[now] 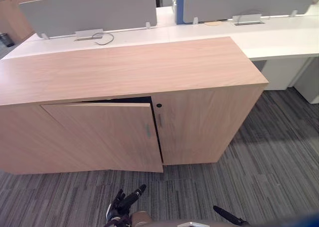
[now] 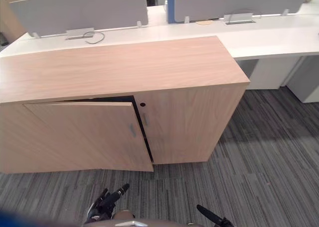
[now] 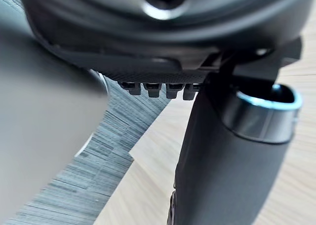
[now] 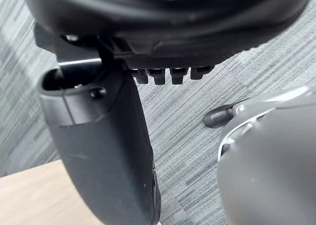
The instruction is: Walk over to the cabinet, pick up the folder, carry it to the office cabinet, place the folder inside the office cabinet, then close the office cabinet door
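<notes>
A low, light-brown wooden cabinet point(image 1: 124, 72) stands on the striped grey carpet point(image 1: 259, 152), backed against a long white desk point(image 1: 279, 37) with grey partition screens point(image 1: 89, 10). Its left door point(image 1: 99, 137) hangs ajar, the free edge swung out toward the robot and a dark slit open along the top. The right door point(image 1: 199, 122) sits flush.

Both hands hang low, well apart from the cabinet. The left hand point(image 1: 122, 202) has its fingers loosely spread and grips nothing, and the right hand point(image 1: 227, 216) looks relaxed and empty too. Neither carries the folder. I cannot tell where it lies — the slit is too dark to read — though judging by the empty hands it may already be inside, which would leave only the door to close.

The risks sit in that push. Pressing near the hinge side would move the door little, and a hand skidding off the smooth wood could slip toward the small metal handle point(image 1: 147, 130) or into the gap between the doors. If the folder juts past the shelf edge, the door would bounce back — and a hard shove might bend it.
</notes>
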Robot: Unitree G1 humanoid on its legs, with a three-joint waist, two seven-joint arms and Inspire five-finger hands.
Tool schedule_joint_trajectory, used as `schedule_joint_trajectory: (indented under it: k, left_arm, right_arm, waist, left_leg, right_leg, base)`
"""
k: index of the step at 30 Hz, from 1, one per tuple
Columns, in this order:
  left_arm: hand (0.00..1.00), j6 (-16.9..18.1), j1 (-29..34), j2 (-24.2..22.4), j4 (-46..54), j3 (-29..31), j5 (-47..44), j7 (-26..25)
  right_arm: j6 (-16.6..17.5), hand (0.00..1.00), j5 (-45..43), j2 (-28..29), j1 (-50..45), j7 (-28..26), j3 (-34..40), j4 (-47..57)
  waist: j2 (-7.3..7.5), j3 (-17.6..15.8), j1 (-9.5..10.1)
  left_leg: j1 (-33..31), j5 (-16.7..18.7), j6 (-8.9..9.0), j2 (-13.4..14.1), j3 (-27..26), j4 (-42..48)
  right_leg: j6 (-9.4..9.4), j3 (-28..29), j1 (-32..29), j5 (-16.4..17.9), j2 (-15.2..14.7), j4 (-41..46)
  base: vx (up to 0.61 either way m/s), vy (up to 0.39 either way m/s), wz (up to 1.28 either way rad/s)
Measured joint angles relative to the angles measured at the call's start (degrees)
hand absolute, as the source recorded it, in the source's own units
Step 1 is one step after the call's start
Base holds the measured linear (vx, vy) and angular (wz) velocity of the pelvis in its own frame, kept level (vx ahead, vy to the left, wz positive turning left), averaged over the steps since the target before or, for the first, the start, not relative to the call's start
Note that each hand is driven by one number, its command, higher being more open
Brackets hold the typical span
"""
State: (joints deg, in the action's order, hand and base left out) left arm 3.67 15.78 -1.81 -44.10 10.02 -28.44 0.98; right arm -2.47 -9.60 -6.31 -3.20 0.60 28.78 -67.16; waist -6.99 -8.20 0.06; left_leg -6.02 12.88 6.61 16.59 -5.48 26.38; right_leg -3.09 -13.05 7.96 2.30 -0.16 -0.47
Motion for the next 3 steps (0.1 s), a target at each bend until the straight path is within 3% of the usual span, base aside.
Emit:
schedule_joint_trajectory:
  k: [1, 3]
  left_arm:
    - [1.00, -0.2, -0.1, 0.2, -0.1, 0.5, 0.7, 0.0]
    - [1.00, -0.3, 0.3, 0.5, 0.0, 1.1, 1.8, 0.1]
  right_arm:
    - [0.1, 1.00, 0.4, 1.0, -0.1, 0.0, 0.4, 0.3]
    - [0.0, 1.00, 0.5, 2.1, -1.8, 0.3, -0.2, 1.8]
  waist:
    - [1.04, -0.4, -0.05]
    - [2.45, -0.3, -0.05]
  left_leg:
    - [1.7, -0.2, -0.16, -1.2, -0.5, -3.0]
    - [2.5, -0.4, -0.46, -2.8, -1.9, -4.7]
  right_leg:
    - [-0.67, 0.7, 0.0, -0.5, -0.9, -0.5]
    - [-1.52, 1.0, -0.2, -1.8, -2.3, -0.8]
  base:
    - [-0.06, 0.183, -0.54]
    - [-0.03, 0.074, -0.18]
